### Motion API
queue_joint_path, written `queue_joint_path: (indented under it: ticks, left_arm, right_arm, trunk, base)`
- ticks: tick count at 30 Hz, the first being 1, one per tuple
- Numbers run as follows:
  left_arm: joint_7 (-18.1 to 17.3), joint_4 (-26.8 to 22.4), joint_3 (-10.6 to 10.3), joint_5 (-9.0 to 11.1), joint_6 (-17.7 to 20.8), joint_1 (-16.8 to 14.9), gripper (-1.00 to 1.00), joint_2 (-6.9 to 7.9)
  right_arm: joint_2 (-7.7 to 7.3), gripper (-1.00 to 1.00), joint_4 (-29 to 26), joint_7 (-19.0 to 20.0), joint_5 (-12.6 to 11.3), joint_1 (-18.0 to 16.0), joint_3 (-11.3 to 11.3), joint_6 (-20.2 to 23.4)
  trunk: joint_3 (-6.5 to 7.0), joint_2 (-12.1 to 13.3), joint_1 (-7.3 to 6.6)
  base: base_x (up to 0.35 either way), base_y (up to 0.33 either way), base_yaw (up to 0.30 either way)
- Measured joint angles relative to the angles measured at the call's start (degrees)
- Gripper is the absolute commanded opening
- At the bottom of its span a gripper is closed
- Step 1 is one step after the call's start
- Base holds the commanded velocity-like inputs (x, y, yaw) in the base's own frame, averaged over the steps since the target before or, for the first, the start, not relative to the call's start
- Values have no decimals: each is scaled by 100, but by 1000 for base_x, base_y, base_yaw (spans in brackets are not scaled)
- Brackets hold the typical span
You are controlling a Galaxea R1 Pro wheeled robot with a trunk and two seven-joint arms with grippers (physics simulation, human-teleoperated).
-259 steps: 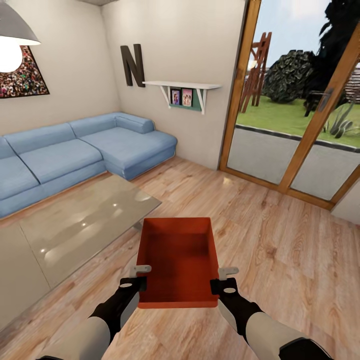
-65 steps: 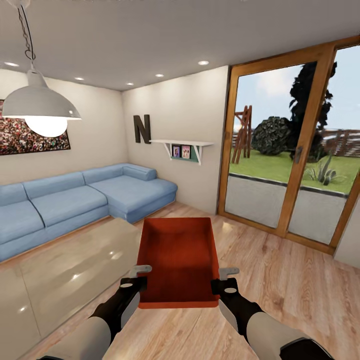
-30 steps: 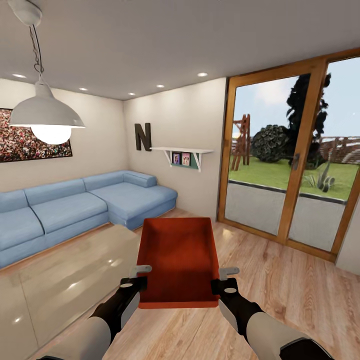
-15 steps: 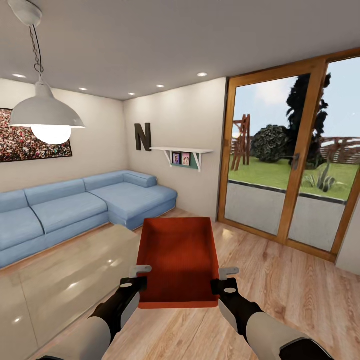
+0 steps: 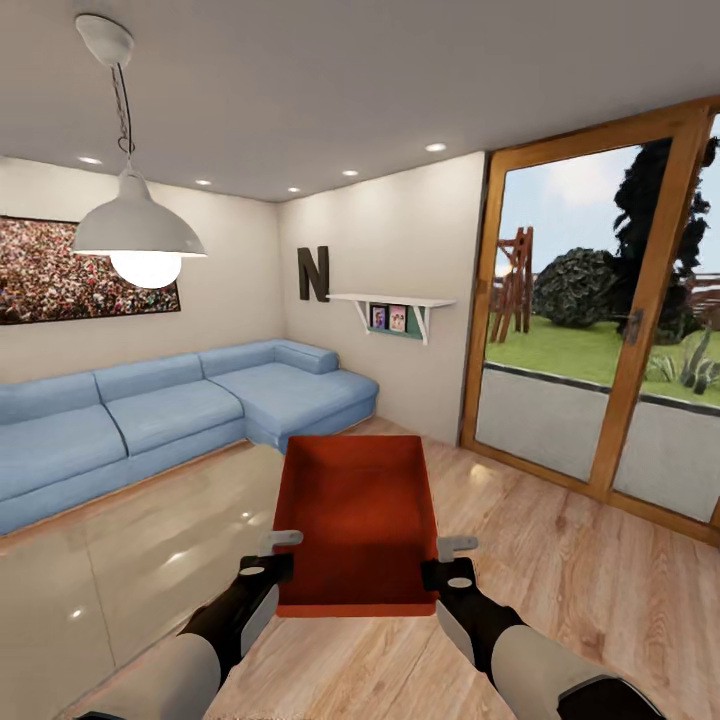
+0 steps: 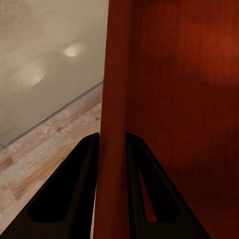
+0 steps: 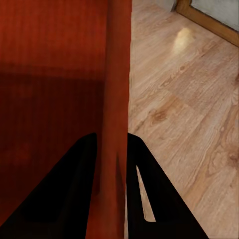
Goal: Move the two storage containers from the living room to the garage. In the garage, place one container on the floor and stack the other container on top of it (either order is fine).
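Note:
I hold one orange-red storage container [image 5: 355,520] in front of me, open side up, above the light wood floor [image 5: 560,590] of the living room. My left gripper [image 5: 272,568] is shut on its left wall [image 6: 115,124], one finger on each side of the wall. My right gripper [image 5: 445,572] is shut on its right wall [image 7: 118,99] in the same way. The second container is out of view.
A glass coffee table [image 5: 120,560] lies low at my left. Behind it a blue sofa [image 5: 170,410] runs along the wall. Wood-framed glass doors [image 5: 620,380] stand at the right. A white pendant lamp [image 5: 140,235] hangs at upper left.
The whole picture has slid rightward since half a second ago, so the camera has turned left. The container and both grippers keep the same place in the head view.

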Motion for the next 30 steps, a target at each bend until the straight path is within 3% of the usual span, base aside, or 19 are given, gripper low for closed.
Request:
queue_joint_path:
  ticks: [30]
  left_arm:
    - [1,-1,2,-10,1,0,-100,-3]
  right_arm:
    - [0,-100,10,5,18,0,-21,-11]
  trunk:
    - [140,0,0]
  base:
    - [0,0,238]
